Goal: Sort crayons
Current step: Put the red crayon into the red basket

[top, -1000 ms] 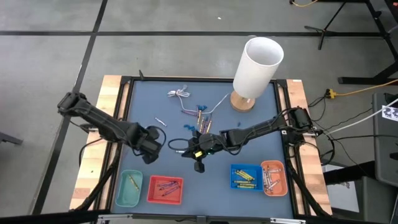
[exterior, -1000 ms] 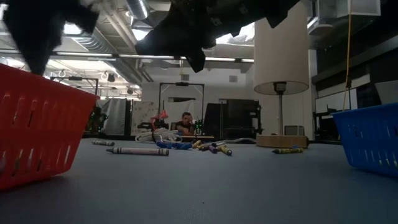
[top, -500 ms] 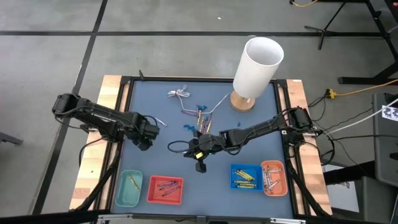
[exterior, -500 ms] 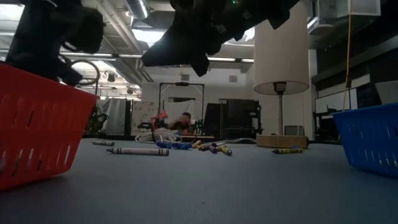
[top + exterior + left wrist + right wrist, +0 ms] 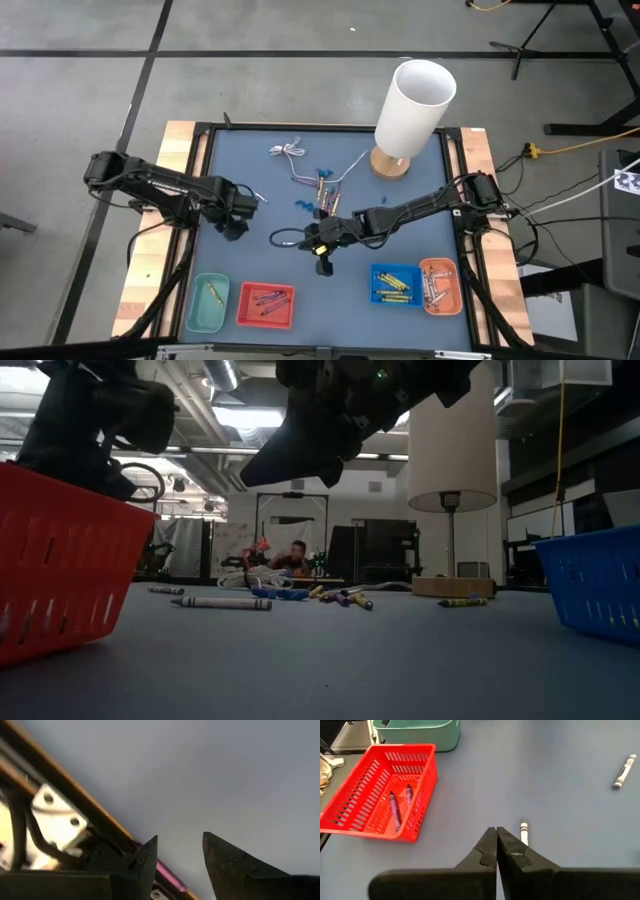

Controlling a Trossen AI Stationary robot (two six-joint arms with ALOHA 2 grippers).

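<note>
Several loose crayons (image 5: 322, 195) lie in a heap at the table's middle, next to blue bits and a thin white cable (image 5: 290, 152). One grey-white crayon (image 5: 257, 195) lies alone to their left. Another grey-white crayon (image 5: 523, 831) lies flat on the table just past my right gripper's tips; it also shows in the low view (image 5: 220, 602). My right gripper (image 5: 322, 266) is shut and empty, well above the table in the low view (image 5: 250, 478). My left gripper (image 5: 233, 222) is open and empty near the table's left edge; its wrist view (image 5: 180, 837) shows a purple crayon at the table's edge between the fingers.
Four bins stand along the near edge: teal (image 5: 208, 303), red (image 5: 265, 305) with purple crayons, blue (image 5: 396, 283) with yellow ones, orange (image 5: 440, 285) with grey ones. A tall white cylinder (image 5: 415, 100) on a wooden base stands at the far right.
My left gripper has drawn back from left of the table's middle, beyond the red bin, toward the table's left and far edges. The crayons on the table have stayed where they were.
</note>
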